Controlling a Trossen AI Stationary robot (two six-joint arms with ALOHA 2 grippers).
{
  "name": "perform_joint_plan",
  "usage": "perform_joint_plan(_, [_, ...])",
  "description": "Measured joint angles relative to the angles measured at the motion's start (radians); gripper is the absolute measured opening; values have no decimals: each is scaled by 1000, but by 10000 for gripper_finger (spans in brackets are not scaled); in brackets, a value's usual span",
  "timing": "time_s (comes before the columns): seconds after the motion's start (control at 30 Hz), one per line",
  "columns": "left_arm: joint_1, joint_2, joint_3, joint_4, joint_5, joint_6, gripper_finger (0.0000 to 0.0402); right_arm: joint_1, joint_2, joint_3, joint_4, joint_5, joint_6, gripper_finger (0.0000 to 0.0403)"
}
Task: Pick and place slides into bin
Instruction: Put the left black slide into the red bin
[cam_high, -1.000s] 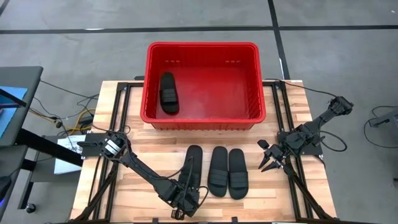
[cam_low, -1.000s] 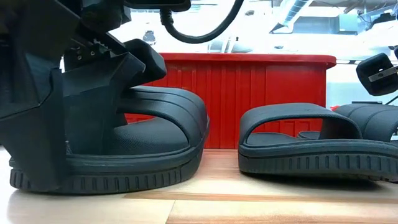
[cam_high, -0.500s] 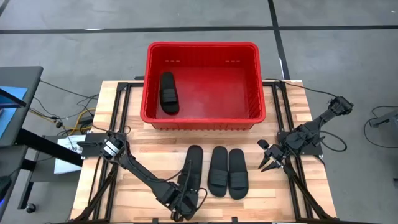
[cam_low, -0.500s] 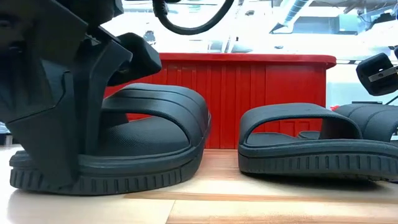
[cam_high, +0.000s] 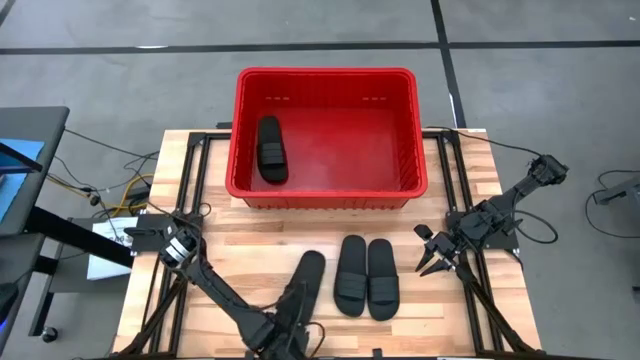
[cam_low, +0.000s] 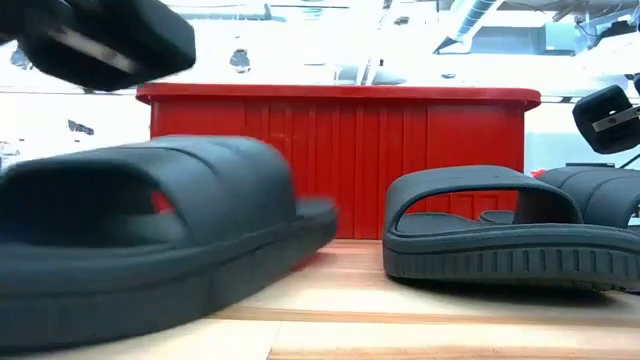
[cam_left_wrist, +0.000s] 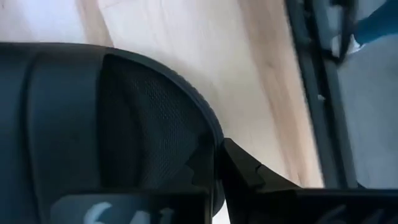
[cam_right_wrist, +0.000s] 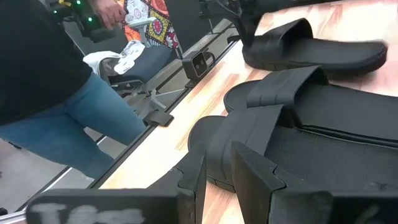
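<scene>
Slides update: your left gripper (cam_high: 290, 325) jaws are clamped on one slide's (cam_high: 303, 283) toe, and it's just tilted off the tabletop (cam_high: 240, 262). Next stop's the bin (cam_high: 326, 190); right gripper (cam_high: 436, 264) idles, jaws narrow, empty.

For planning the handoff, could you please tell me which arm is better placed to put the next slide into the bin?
Left: its pincer holds a black rubbery slide sandal; the right pincer waits beside the table's right edge.

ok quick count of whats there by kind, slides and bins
slides: 4: one in the bin, one held by the left gripper at its toe, two side by side on the table
bin: 1
total: 5
</scene>
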Motion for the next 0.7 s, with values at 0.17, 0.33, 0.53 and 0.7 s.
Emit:
perform_joint_plan(0.17, [-28,0,66,-121,-19,-29,0,0,0,0,0,0,0,66])
perform_joint_plan(0.33, [-57,0,145,-261,-52,-78,0,0,0,0,0,0,0,66])
perform_joint_plan(0.53, [-62,0,247,-408,-92,-113,0,0,0,0,0,0,0,66])
perform_joint_plan(0.7, [-64,-2,354,-506,-133,-98,0,0,0,0,0,0,0,66])
